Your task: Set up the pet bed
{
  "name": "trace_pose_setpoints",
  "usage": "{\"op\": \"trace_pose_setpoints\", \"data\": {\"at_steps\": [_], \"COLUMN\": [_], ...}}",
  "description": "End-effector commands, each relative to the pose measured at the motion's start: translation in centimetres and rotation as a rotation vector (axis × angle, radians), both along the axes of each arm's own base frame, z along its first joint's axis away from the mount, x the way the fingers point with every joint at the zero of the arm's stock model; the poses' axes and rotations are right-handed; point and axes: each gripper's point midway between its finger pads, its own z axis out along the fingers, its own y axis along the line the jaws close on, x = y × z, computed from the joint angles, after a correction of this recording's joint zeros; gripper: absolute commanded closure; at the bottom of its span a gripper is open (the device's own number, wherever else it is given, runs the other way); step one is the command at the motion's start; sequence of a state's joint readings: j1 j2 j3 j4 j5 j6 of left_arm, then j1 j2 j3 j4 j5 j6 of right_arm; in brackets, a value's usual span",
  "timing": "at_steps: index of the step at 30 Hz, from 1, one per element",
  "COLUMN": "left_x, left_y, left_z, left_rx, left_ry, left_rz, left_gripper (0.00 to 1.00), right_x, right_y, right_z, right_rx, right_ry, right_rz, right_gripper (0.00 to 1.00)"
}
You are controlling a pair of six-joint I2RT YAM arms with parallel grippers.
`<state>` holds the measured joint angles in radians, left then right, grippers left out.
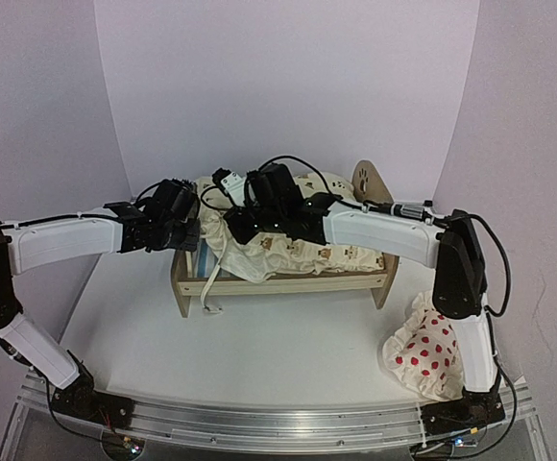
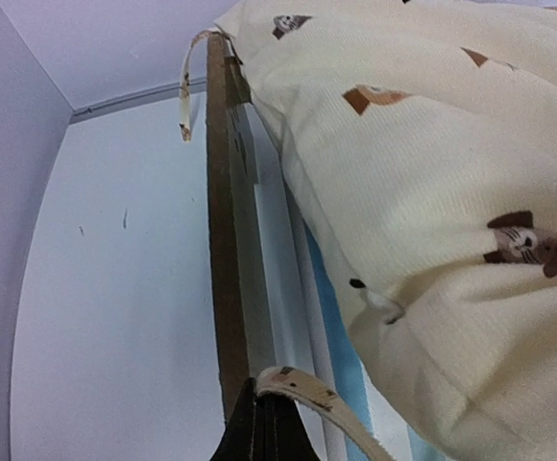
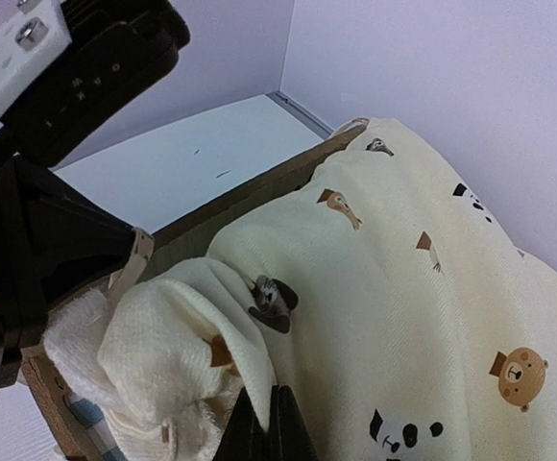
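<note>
Top view: the white desk (image 1: 288,355) carries the pet bed (image 1: 288,284) at its middle, set crosswise towards the back wall, with both my arms reaching in over its left half. A cream animal-print cushion (image 1: 298,252) lies rumpled across the bed, bunched higher at the left. A red-dotted white pillow (image 1: 423,351) sits apart on the desk, beside my right arm's base. The bed's right end board (image 1: 370,181) stands upright and shows its paw-print cutout.

Left wrist view: the bed's left end board (image 2: 223,240) runs edge-on straight ahead of my left fingers (image 2: 259,432), its near end just at their tips. The blue-and-white striped base (image 2: 351,384) shows to the right of the board, under the overhanging cushion. My left fingers are pressed together. A cream strap (image 2: 302,386) curves over their tips; I cannot tell whether it is pinched.

Right wrist view: my right fingers (image 3: 269,432) are likewise pressed together, their tips against a raised fold of the cushion; whether cloth is caught between them, I cannot tell. The bed's plywood edge passes well to the left of them.
</note>
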<state>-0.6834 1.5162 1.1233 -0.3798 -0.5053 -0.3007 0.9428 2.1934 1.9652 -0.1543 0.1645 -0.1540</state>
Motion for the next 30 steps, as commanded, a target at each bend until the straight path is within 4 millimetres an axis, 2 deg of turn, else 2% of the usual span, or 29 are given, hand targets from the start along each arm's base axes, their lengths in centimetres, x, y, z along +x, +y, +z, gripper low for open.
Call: {"op": "trace_pose_setpoints", "data": {"at_steps": [1, 10, 15, 19, 23, 26, 30], "left_x": [-1.5, -4.7, -6.4, -7.4, -8.2, -8.8, -9.4], "left_y": [-0.7, -1.0, -1.1, -1.4, -1.7, -1.3, -0.2], "left_z": [-1.2, -4.4, -5.2, -3.6, -1.4, -0.1, 1.6], "left_rx": [-0.073, -0.061, -0.066, -0.09, -0.126, -0.133, -0.135], "left_ry": [0.124, 0.287, 0.36, 0.347, 0.32, 0.314, 0.279], "left_rz": [-0.01, 0.015, 0.02, 0.0, -0.04, -0.053, -0.046], "left_gripper": [1.0, 1.0, 0.91, 0.66, 0.49, 0.42, 0.36], "right_x": [1.0, 1.0, 0.8, 0.8, 0.5, 0.1, -0.2], "right_y": [0.0, -0.1, -0.3, -0.4, -0.2, 0.0, 0.2], "right_z": [0.0, -2.2, -3.7, -4.9, -5.9, -6.5, -6.6], "right_rx": [0.026, 0.011, -0.009, -0.03, -0.048, -0.06, -0.064], "right_ry": [0.006, 0.056, 0.081, 0.089, 0.099, 0.106, 0.107], "right_rz": [-0.03, -0.05, -0.061, -0.069, -0.064, -0.055, -0.049], "right_gripper": [1.0, 1.0, 1.0, 1.0, 0.95, 0.9, 0.72]}}
